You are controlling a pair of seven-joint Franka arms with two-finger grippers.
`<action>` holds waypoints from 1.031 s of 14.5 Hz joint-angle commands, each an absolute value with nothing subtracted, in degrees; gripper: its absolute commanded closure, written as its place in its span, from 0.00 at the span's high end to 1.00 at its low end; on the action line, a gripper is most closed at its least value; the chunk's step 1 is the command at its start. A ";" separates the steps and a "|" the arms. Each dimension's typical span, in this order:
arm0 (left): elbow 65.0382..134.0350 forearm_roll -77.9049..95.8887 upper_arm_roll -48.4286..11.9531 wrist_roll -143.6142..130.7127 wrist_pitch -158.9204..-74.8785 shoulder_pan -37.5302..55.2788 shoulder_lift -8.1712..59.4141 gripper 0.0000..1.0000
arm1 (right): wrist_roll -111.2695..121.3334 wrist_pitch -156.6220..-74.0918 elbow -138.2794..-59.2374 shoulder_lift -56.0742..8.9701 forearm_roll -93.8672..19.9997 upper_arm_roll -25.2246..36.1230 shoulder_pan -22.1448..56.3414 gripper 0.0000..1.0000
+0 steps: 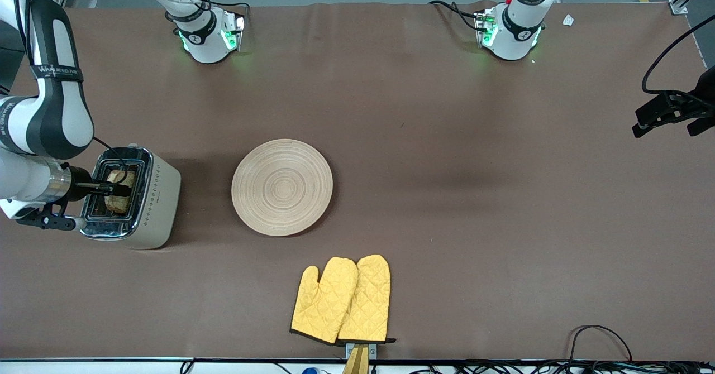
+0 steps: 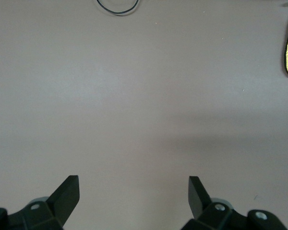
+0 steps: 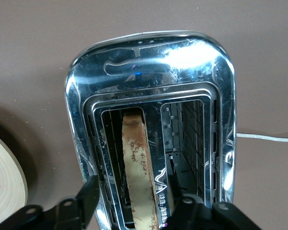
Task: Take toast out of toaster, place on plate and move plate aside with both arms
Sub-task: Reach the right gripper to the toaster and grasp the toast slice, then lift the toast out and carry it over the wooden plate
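The toaster (image 1: 131, 198) is sitting at the right arm's end of the table, and everything here is placed from it. The right gripper (image 1: 114, 187) is hanging over the toaster's shiny top, with its two black fingers (image 3: 89, 196) reaching down on either side of the toast (image 3: 140, 165). The toast is standing on its edge in one slot, the slot nearer the plate. The other slot is empty. The fingers are standing partly open with the toast between them. I cannot tell if they are squeezing it yet, so the toast is not clearly held.

The thing that matters most is this: the toast is lying straight below the hand, and its long side is running along the slot. The fingers are lined up across its thin side, so a pinch should catch it. I think the toast needs to come straight up, because the slot walls are very close to it.

The plate (image 1: 282, 187) is sitting just beside the toaster, toward the left arm's end. It has nothing on it, and bare table lies between the two. The yellow oven mitts (image 1: 342, 300) are lying nearer the front camera than the toaster, past the plate.

The left gripper (image 1: 670, 114) is waiting well away from the toaster, over bare table at the left arm's end. Its fingers are wide open and holding nothing. The right arm is much nearer the toast.
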State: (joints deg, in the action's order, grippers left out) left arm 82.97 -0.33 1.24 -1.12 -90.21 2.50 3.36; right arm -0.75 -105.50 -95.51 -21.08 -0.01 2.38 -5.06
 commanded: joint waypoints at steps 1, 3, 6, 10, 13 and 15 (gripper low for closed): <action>82.18 -1.49 1.05 -1.41 -89.82 2.64 3.52 1.00 | 0.09 -105.29 -95.36 -21.09 0.70 1.85 -5.98 0.00; 82.18 -1.49 1.05 -1.32 -89.82 2.55 3.52 1.00 | 0.87 -104.42 -94.92 -20.92 0.70 1.76 -6.24 0.00; 82.18 -1.49 1.05 -1.41 -89.82 2.55 3.52 1.00 | 1.23 -98.72 -90.98 -17.95 0.44 1.67 -6.42 0.00; 82.18 -1.49 1.05 -1.41 -89.74 2.55 3.52 1.00 | -0.17 -92.73 -89.03 -8.20 -0.18 0.35 -2.30 0.00; 82.18 -1.49 1.05 -1.32 -89.82 2.55 3.52 1.00 | -2.20 -92.37 -89.12 -7.29 -0.26 0.17 3.85 0.00; 82.18 -1.49 1.05 -1.32 -89.82 2.55 3.52 1.00 | -4.91 -95.51 -91.65 -8.25 -2.79 0.18 8.16 0.00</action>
